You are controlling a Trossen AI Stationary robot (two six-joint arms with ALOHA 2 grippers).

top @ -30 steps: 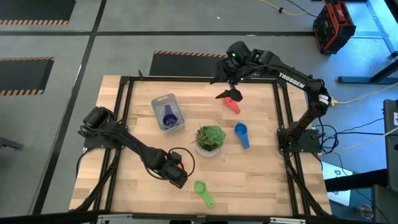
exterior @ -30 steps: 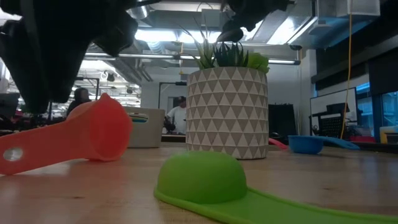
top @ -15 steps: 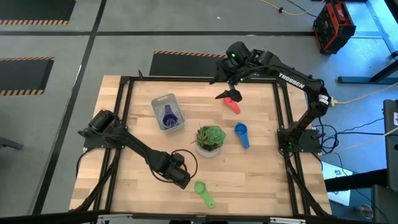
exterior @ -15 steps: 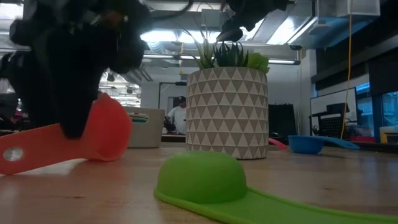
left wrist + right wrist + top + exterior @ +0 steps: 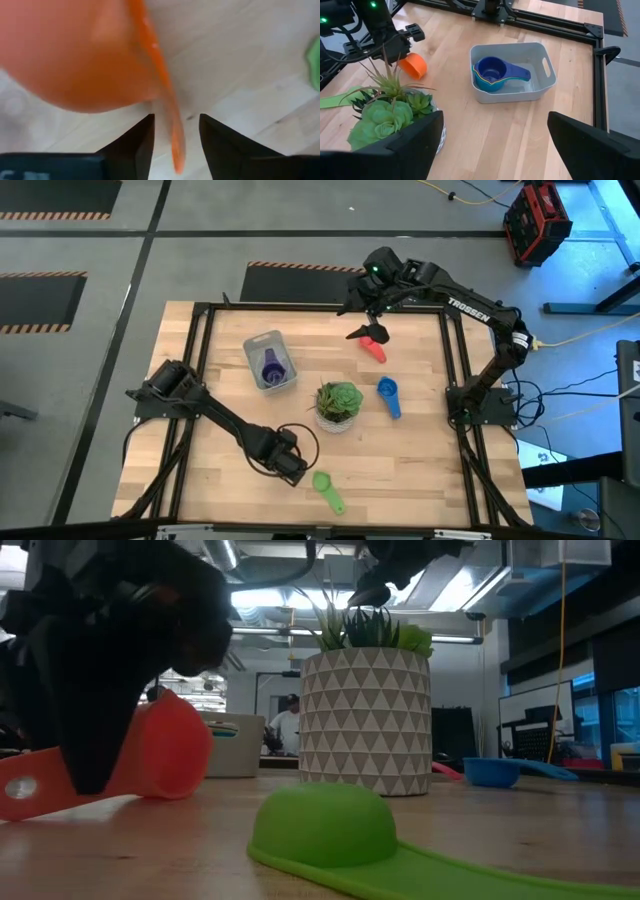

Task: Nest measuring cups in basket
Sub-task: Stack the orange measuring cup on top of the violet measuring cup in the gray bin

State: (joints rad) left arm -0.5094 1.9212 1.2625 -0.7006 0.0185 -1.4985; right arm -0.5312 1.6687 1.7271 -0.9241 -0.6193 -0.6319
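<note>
Left pincer lowered astride orange cup handle, seemingly ungripped

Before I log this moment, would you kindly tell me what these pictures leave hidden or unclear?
- Orange cup: left wrist view cuts off most of its bowl; in the high view the left pincer covers it.
- Whether the fingers touch the handle: not clear in any view.
- Stacked cups in the basket: lower ones show only as rims under the purple cup.
- Red cup: partly under the right pincer in the high view.
</note>
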